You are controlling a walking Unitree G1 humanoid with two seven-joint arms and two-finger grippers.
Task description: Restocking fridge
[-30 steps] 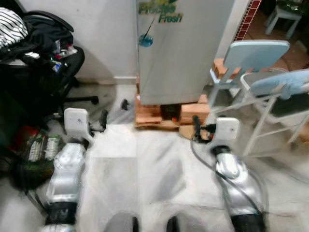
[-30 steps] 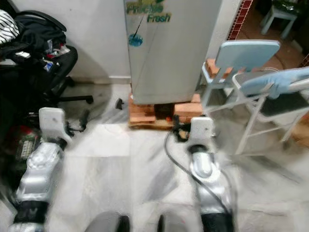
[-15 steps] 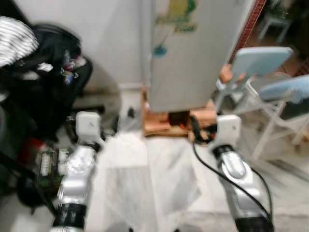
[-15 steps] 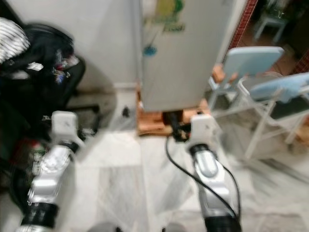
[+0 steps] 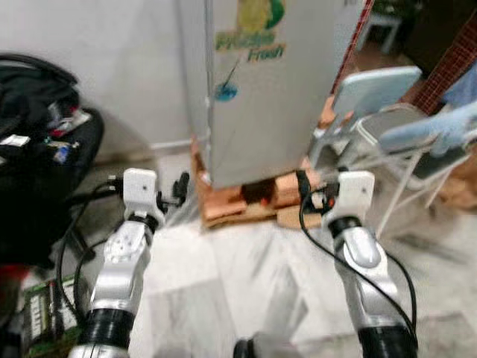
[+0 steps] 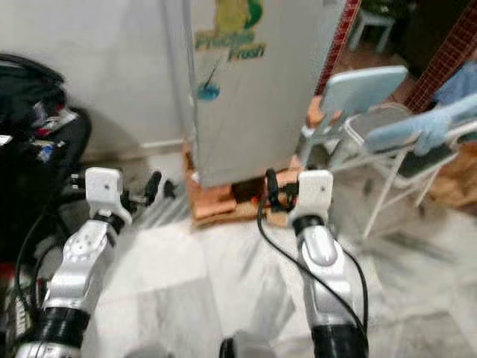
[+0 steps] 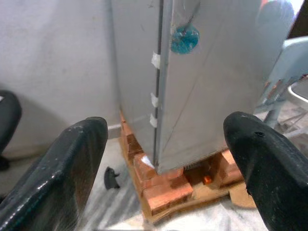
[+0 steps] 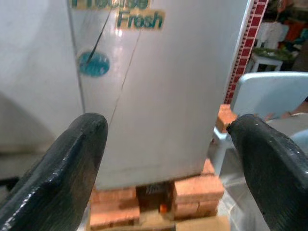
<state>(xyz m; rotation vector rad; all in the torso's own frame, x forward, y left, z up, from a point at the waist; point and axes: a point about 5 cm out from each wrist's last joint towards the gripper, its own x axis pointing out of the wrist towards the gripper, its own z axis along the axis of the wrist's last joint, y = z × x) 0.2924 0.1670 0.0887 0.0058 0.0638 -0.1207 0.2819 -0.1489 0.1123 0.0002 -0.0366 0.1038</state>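
— What do we see on our left?
— A black chair point(image 5: 37, 171) piled with clutter, and our left pincer point(image 7: 163, 159) held open, empty, over the floor point(image 5: 238, 283).
— And ahead?
— The fridge point(image 5: 276, 89), door shut, on bricks point(image 5: 231, 205) by the wall. Our right pincer point(image 8: 168, 159) is open too, beside blue chairs point(image 5: 387, 104).
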